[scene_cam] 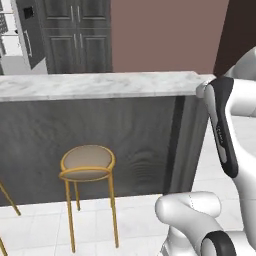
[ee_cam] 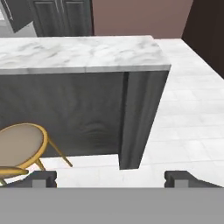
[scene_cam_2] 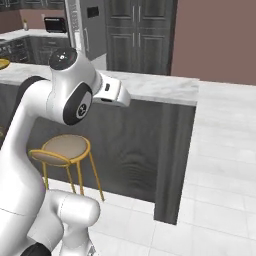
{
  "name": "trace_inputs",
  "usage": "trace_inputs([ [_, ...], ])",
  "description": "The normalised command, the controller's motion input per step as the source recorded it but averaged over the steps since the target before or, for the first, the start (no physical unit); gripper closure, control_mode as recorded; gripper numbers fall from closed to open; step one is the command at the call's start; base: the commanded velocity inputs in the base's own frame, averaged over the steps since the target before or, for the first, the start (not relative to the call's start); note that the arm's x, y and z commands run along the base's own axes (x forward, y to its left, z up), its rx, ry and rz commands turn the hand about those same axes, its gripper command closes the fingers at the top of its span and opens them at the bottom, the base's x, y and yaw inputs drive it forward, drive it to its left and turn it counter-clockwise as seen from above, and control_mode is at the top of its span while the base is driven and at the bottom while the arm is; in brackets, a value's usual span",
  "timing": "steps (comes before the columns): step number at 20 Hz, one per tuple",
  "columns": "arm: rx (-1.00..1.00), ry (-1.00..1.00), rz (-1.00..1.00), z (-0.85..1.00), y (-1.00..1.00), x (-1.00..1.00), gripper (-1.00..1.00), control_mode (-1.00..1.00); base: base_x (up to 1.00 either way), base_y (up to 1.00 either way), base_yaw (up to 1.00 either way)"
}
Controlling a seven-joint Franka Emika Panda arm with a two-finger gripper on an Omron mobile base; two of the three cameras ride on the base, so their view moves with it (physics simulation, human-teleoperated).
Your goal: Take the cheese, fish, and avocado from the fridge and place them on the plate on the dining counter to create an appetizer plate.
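Observation:
My gripper (ee_cam: 111,179) is open, its two dark fingertips (ee_cam: 43,178) wide apart with nothing between them. It looks over the right end of the dining counter (ee_cam: 87,52), a white marble slab on a dark grey front panel. The counter (scene_cam: 100,85) runs across the left base view, and in the right base view the counter (scene_cam_2: 160,87) sits behind my arm. A yellow-orange rim at the far left edge looks like the plate (scene_cam_2: 3,63) on the slab. The grey fridge (scene_cam_2: 87,30) stands open beyond the counter, and the fridge (scene_cam: 31,35) also appears at the upper left. The cheese, fish and avocado are out of view.
A gold-legged stool (scene_cam: 87,165) with a beige seat stands before the counter's front panel, the same stool (scene_cam_2: 65,147) (ee_cam: 19,140). Another stool's leg (scene_cam: 7,200) shows at the left. Dark cupboards (scene_cam: 77,35) line the back wall. White tiled floor (scene_cam_2: 220,165) opens past the counter's right end.

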Motion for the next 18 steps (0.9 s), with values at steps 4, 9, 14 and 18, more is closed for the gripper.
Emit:
trace_inputs([
  [4, 0.0, 0.0, 0.0, 0.0, 0.0, 0.0, -1.0, 1.0, 0.08, -1.0, -0.01],
  [9, 0.0, 0.0, 0.0, 0.0, 0.0, 0.0, -1.0, 1.0, 0.26, -1.0, -0.04],
  [14, 0.0, 0.0, 0.0, 0.0, 0.0, 0.0, -1.0, 1.0, 0.59, -1.0, -0.08],
  [18, 0.0, 0.0, 0.0, 0.0, 0.0, 0.0, -1.0, 1.0, 0.97, -1.0, -0.06],
])
